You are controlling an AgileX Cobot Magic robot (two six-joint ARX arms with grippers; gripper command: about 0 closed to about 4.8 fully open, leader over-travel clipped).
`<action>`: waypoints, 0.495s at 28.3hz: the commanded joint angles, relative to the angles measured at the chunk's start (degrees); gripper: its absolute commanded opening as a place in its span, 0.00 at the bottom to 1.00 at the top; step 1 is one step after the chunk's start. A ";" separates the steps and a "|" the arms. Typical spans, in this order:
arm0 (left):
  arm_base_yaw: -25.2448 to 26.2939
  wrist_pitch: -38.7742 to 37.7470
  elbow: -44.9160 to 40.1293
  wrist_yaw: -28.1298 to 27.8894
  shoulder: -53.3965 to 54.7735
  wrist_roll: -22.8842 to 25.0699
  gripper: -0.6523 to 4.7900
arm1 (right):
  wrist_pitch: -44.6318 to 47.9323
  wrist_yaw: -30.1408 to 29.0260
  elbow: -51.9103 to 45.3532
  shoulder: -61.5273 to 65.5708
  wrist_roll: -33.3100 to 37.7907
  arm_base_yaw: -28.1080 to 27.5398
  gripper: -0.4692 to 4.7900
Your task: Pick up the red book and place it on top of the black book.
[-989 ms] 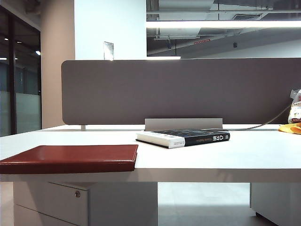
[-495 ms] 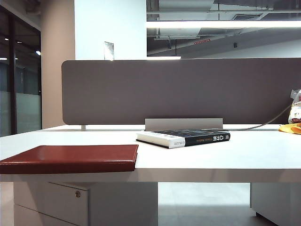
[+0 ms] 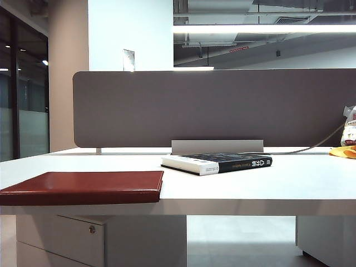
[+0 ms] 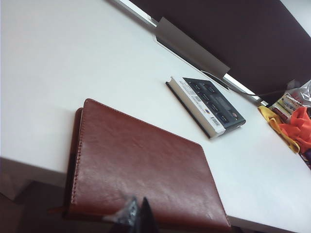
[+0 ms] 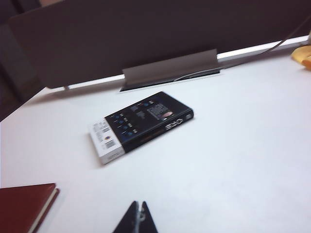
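Lying flat on the white table point(image 3: 289, 186): two books, one red book point(image 3: 83, 186) at the near left edge and one black book point(image 3: 219, 162) farther back near the middle, well apart from each other, before a grey divider panel point(image 3: 222, 105). Left gripper point(image 4: 137, 217) hovers over the red book's near edge, fingertips pressed together, holding nothing. Right gripper point(image 5: 136, 221) hangs above bare table, also pinched closed and empty, the black book beyond it.
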 commanded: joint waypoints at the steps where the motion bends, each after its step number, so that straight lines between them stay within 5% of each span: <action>1: 0.07 -0.90 -0.04 0.70 0.02 0.87 0.11 | -0.37 -1.81 4.04 2.82 -0.50 0.07 0.08; 14: 0.07 -0.90 -0.04 0.90 0.04 0.85 0.11 | -15.50 -10.43 23.74 21.20 -6.99 0.09 0.08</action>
